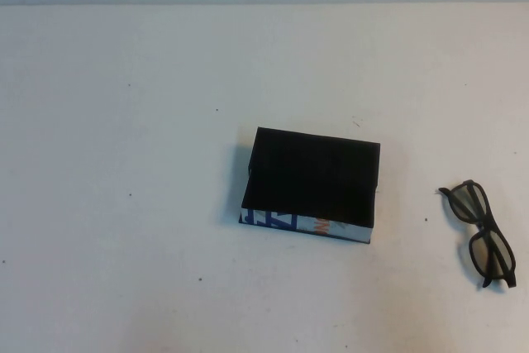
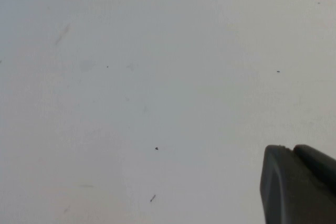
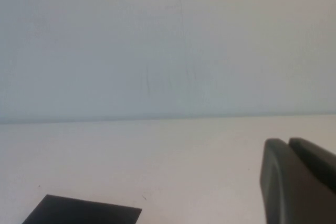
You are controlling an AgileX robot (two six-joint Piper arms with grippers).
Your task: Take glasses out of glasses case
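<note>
The glasses case point(image 1: 312, 183), a flat black box with a white side strip in blue and orange letters, lies open at the table's middle. A corner of it shows in the right wrist view point(image 3: 84, 211). The dark thick-rimmed glasses point(image 1: 483, 233) lie on the table to the right of the case, near the right edge. Neither arm shows in the high view. My left gripper point(image 2: 290, 150) is shut and empty over bare table. My right gripper point(image 3: 286, 142) is shut and empty, above the table on the near side of the case.
The white table point(image 1: 124, 163) runs to a far edge against a pale wall point(image 3: 168, 40). Small dark specks dot its surface.
</note>
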